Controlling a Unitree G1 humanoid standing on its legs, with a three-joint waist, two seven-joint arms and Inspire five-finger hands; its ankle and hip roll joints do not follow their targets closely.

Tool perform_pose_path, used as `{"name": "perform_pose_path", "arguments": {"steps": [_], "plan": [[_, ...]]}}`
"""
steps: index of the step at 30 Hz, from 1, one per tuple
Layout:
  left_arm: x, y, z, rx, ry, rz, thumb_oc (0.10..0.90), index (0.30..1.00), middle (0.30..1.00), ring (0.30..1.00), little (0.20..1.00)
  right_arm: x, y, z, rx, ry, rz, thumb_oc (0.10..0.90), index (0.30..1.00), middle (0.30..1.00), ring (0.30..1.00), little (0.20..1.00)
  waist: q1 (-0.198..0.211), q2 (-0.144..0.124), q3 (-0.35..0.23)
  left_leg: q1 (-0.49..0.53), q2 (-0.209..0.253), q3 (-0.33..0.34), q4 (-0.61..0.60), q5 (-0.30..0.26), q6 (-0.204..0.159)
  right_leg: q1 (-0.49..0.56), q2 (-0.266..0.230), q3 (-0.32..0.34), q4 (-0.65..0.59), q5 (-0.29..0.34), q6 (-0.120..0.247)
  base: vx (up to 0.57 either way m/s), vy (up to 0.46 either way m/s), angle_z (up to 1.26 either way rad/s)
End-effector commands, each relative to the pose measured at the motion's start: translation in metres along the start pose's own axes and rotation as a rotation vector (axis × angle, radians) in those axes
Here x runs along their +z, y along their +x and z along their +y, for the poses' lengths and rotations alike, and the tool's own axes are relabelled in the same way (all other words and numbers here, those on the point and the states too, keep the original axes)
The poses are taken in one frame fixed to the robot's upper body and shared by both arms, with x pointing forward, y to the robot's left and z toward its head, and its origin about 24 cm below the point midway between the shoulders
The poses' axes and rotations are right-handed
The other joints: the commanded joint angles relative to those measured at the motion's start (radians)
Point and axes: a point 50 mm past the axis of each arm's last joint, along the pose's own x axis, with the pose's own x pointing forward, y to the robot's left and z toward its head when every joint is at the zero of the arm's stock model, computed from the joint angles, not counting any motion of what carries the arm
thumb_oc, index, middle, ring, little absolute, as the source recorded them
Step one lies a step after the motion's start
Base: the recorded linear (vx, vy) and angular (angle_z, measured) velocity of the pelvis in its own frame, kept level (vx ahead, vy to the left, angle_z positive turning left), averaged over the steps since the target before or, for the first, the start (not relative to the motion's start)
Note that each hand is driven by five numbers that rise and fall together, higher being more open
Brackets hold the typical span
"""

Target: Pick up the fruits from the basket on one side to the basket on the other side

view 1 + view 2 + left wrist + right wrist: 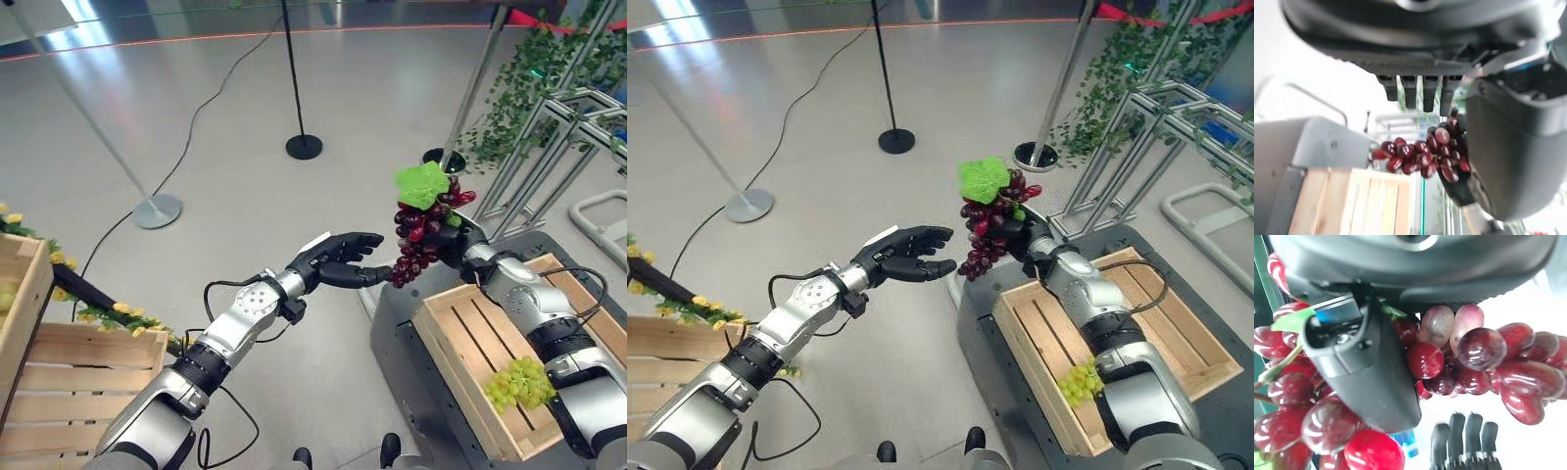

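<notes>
Up above the floor, the right hand [458, 238] is closed round a bunch of red grapes [419, 237], its thumb pressed across the berries in the right wrist view; a green leaf [422, 184] sits on top of the bunch and the lower berries hang free below the hand. Just beside the bunch, on the side away from the right hand, the left hand [338, 261] is held out with fingers straight and spread, thumb apart from them, holding nothing; its fingertips [384, 276] come very close to the hanging tip of the bunch, and whether they touch it cannot be told.

Below and to the right of the bunch, under the right forearm, a slatted wooden crate [458, 357] rests on a grey platform [404, 338]. A bunch of green grapes [519, 383] lies in that crate, against the right arm, well apart from the red grapes.

Far from the bunch, past the left arm, another wooden crate [69, 377] stands beside a strip of yellow flowers [118, 314]. Beyond the bunch, on the floor, stand a black round-based pole [302, 145] and a silver pole base [157, 210]; leafy green vines [534, 78] hang on a metal frame [573, 127] past the right hand.
</notes>
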Motion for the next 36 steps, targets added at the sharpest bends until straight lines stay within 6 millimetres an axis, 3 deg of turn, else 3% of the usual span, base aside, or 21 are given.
{"name": "perform_pose_path", "arguments": {"steps": [1,8,15,25,36], "plan": [[0.041,0.014,0.012,0.042,-0.018,-0.136,0.800,0.900,0.900,0.900,0.900,0.074,0.019,0.042,0.115,-0.162,-0.258,0.400,0.300,0.300,0.300,0.300,0.015,-0.041,-0.160,-0.051,-0.012,0.001,0.001,0.004,-0.021,0.044,-0.028,-0.004,0.001,-0.020,-0.008,0.02,0.011,0.26],[0.043,0.016,0.014,0.025,-0.075,-0.114,0.800,0.900,0.900,0.900,0.900,0.075,0.025,0.070,0.165,-0.220,-0.286,0.400,0.300,0.300,0.300,0.300,0.038,-0.039,-0.161,-0.057,-0.016,-0.024,0.001,0.009,-0.020,0.054,-0.033,-0.019,0.001,-0.027,-0.007,0.02,0.011,0.13],[0.038,0.023,-0.009,-0.123,-0.180,-0.079,0.800,0.900,0.900,0.900,0.900,0.076,0.031,0.099,0.237,-0.195,-0.311,0.400,0.300,0.300,0.300,0.300,0.052,-0.036,-0.164,-0.056,-0.022,-0.038,0.001,0.007,-0.015,0.061,-0.041,-0.029,0.001,-0.029,-0.004,0.02,0.012,0.10],[0.033,0.027,-0.036,-0.321,-0.329,-0.076,0.800,0.900,0.900,0.900,0.900,0.068,0.034,0.122,0.327,-0.109,-0.283,0.400,0.300,0.300,0.300,0.300,0.054,-0.037,-0.169,-0.050,-0.025,-0.036,0.001,0.004,-0.013,0.064,-0.045,-0.023,0.001,-0.026,-0.001,0.00,0.001,0.00],[0.028,0.031,-0.030,-0.263,-0.336,-0.068,0.800,0.900,0.900,0.900,0.900,0.047,0.036,0.143,0.433,0.044,-0.184,0.400,0.300,0.300,0.300,0.300,0.049,-0.041,-0.168,-0.045,-0.025,-0.027,0.001,0.004,-0.014,0.065,-0.045,-0.017,0.001,-0.025,0.000,0.00,0.000,0.00]]}}
